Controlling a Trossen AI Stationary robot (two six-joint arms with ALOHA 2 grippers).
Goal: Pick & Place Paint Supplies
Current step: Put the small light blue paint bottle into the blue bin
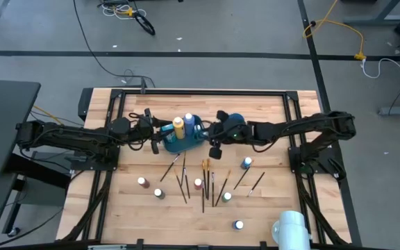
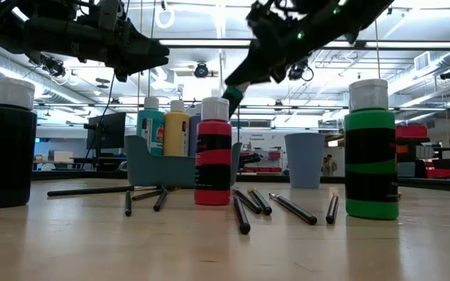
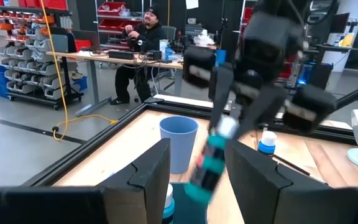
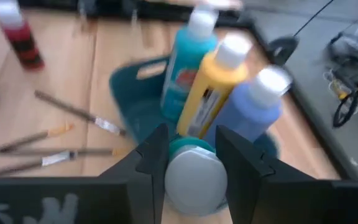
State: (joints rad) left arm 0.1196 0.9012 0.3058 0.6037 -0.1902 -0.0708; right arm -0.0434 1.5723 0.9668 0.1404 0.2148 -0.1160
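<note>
Right claw (image 4: 188, 163) clamps teal bottle (image 4: 194, 177) by white cap, over bin (image 1: 180, 142) beside yellow bottle (image 4: 211, 90). Small rigid plastic, light, smooth — cap grip fine, body swings. Left claw (image 3: 196, 171) part open, empty, hovering at bin. Brushes (image 1: 203, 182) lie on table (image 1: 103, 208).

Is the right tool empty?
No, the right tool is shut on a teal bottle above the teal bin.

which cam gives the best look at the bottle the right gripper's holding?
Left wrist view: the teal bottle hangs side-on from the right gripper, unobstructed though blurred. The right wrist view shows mostly its white cap between the fingers; the low view shows it small; the high view shows it small from above.
</note>
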